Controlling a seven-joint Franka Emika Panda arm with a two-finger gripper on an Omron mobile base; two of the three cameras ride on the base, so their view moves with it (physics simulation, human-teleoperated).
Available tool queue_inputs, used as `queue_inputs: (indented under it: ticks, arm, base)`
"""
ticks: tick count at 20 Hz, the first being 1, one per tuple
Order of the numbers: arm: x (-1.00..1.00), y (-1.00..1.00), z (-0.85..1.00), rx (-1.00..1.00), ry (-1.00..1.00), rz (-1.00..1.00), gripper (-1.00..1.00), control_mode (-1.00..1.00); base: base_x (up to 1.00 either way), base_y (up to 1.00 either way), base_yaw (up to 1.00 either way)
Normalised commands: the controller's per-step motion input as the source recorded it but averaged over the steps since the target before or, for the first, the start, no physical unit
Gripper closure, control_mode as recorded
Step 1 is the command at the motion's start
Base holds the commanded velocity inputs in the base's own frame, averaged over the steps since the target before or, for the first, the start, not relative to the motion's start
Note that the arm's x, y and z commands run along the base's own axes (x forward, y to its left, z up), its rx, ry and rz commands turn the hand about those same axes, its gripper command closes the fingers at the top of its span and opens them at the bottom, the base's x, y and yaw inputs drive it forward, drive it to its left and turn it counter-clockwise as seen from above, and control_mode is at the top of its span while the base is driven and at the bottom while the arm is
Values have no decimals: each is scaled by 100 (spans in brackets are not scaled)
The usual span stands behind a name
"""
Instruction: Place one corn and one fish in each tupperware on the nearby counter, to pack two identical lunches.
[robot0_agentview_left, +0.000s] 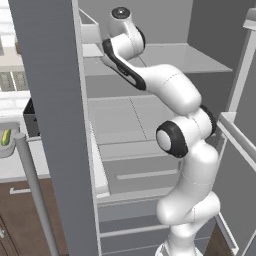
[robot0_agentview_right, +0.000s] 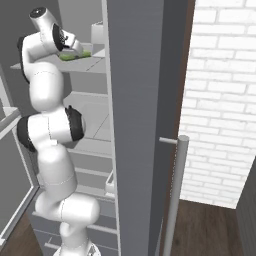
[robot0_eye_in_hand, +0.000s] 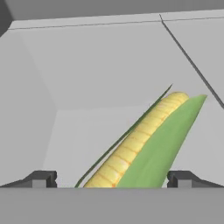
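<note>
Gripper (robot0_eye_in_hand: 112, 180): standing wide apart, one dark fingertip (robot0_eye_in_hand: 43, 179) showing on each side of the corn, clasping nothing
Corn in the fridge (robot0_eye_in_hand: 144, 144): lying on the pale fridge shelf (robot0_eye_in_hand: 83, 131), yellow kernels and green husk running up from between the fingertips toward the shelf's back edge; in the right base view it is showing as a green streak (robot0_agentview_right: 75, 56) on an upper shelf just under the hand
Arm (robot0_agentview_left: 170, 90): reaching up from the base and into the open fridge, wrist bending toward the upper shelf
Fridge door (robot0_agentview_left: 55, 125): standing open, its grey edge and long handle (robot0_agentview_left: 32, 190) crossing the left base view
Tupperware (robot0_agentview_left: 6, 145): sitting on the counter (robot0_agentview_left: 20, 167) at the left edge, another corn (robot0_agentview_left: 5, 137) lying inside it
Brick wall (robot0_agentview_right: 220, 100): rising white to the right of the fridge
</note>
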Motion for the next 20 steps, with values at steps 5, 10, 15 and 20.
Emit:
queue_inputs:
  ticks: [5,10,15,20]
  arm:
    - [0,0,3,0,0,-2,-100,-100]
    - [0,0,-9,0,0,0,-100,-100]
    - [0,-6,-22,0,0,-1,-100,-100]
    - [0,-32,-55,0,0,-5,-100,-100]
  base:
    - [0,0,0]
    - [0,0,0]
    - [0,0,0]
    - [0,0,0]
